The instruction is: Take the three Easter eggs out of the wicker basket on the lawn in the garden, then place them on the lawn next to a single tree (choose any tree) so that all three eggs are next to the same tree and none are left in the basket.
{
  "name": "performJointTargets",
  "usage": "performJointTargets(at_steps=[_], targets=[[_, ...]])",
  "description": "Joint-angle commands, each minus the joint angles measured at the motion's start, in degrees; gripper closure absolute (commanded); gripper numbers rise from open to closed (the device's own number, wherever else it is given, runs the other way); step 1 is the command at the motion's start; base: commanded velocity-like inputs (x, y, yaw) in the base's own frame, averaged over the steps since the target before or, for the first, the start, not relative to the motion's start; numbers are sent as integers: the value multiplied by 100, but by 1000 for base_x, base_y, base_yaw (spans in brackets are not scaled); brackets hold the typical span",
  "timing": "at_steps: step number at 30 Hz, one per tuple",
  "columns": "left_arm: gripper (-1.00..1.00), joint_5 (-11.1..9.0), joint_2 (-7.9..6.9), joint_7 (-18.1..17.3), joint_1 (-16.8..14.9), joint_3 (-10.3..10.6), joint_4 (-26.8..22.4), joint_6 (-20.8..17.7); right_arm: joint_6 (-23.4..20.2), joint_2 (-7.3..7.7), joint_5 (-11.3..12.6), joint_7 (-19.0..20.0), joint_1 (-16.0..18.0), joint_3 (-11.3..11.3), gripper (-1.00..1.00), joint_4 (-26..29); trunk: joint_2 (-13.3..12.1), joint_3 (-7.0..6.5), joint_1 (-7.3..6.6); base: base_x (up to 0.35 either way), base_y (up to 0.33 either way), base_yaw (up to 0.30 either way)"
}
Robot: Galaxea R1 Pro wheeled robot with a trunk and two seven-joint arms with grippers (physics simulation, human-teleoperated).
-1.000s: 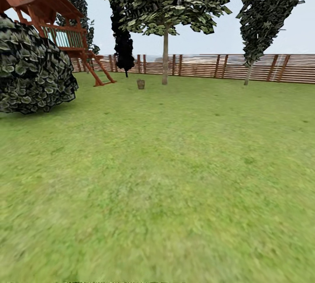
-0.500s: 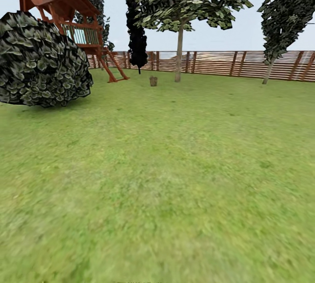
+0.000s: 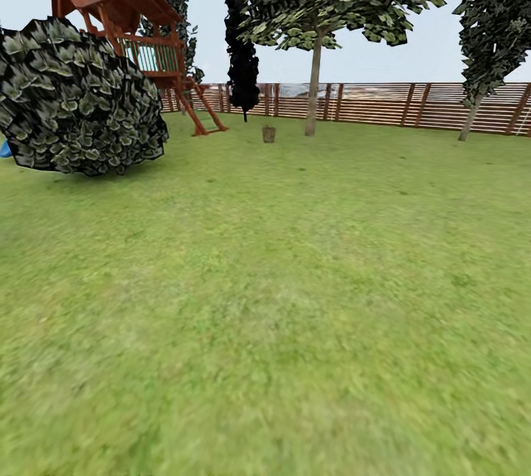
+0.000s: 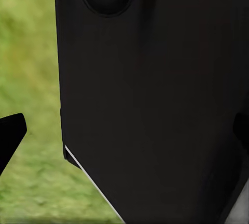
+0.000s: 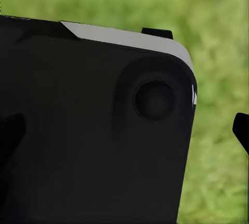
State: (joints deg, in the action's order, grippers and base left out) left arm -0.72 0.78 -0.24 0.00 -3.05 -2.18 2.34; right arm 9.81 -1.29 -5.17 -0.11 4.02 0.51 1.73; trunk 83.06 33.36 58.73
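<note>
far off, the wicker basket [image 3: 268, 134] (tiny) stands beside the tree [image 3: 315, 85].

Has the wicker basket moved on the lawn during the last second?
No. The wicker basket keeps its place just left of the tree trunk; the whole view shifted because the camera turned.

We see the lawn [image 3: 295, 299], wide mottled green grass, carrying the wicker basket [image 3: 269, 134] far off near the tree [image 3: 315, 85], a big round bush [image 3: 77, 100] and a wooden playhouse [image 3: 140, 49].
</note>
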Motion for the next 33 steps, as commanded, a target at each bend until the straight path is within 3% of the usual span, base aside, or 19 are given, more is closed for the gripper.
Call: performJointTargets(at_steps=[1, 4, 7, 26, 33], targets=[[-100, -7, 1, -2, 0, -29, -2, 10, 12, -1, -106, -1, 3, 5, -100, -5, 2, 4, 0, 0, 0, 0], [-100, -7, 1, -2, 0, -29, -2, 12, 25, -3, -357, -7, 3, 14, -100, -6, 2, 4, 0, 0, 0, 0], [-100, -7, -2, -2, 0, -32, -2, 9, 35, -8, -457, -7, 3, 10, -100, -3, 2, 4, 0, 66, 32, 0], [-100, -7, 1, -2, 0, -29, -2, 8, 30, -8, -431, -7, 3, -24, -100, 3, 2, 4, 0, 302, 91, -1], [-100, -7, 1, -2, 0, -29, -2, 10, 22, -3, -423, -7, 3, -33, -100, 3, 2, 4, 0, 322, 106, -205]])
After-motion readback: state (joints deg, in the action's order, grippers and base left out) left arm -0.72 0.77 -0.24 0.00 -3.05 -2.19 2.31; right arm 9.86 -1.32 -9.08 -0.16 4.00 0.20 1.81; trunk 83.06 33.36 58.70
